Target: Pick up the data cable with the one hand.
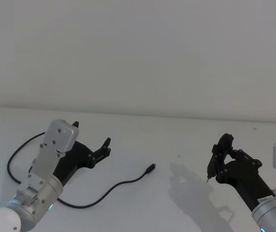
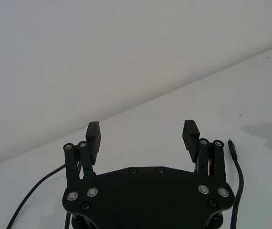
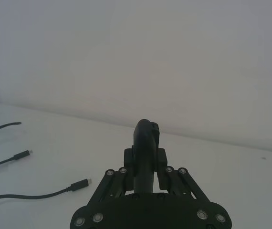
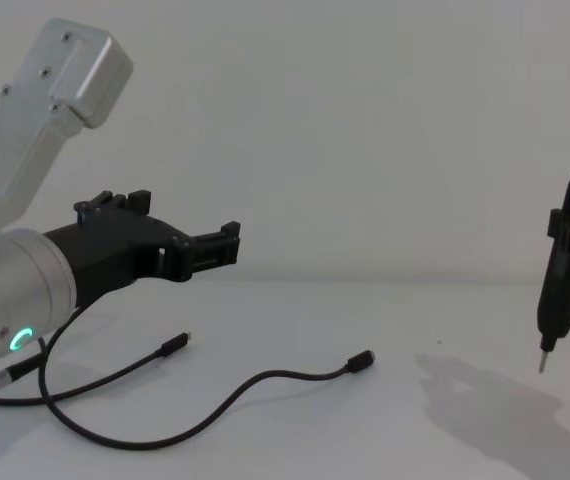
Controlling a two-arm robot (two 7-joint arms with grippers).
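Note:
The data cable (image 1: 123, 183) is thin and black and lies loose on the white table (image 1: 176, 140). One small plug (image 1: 151, 167) points toward the middle, and the rest loops back under my left arm. In the chest view the data cable (image 4: 265, 380) curves along the table front, with its other plug (image 4: 177, 342) farther left. My left gripper (image 1: 107, 146), black and blocky on a silver cylinder with a green ring, hovers open and empty above the loop. In the left wrist view the left gripper (image 2: 142, 131) has the cable (image 2: 240, 176) beside one finger. My right gripper (image 1: 220, 153) is raised at the right, shut on a black tool with a thin metal tip (image 1: 207, 179).
A plain white wall (image 1: 138, 58) rises behind the table's far edge. The right arm casts a shadow (image 1: 191, 193) on the table between the cable's plug and the right gripper.

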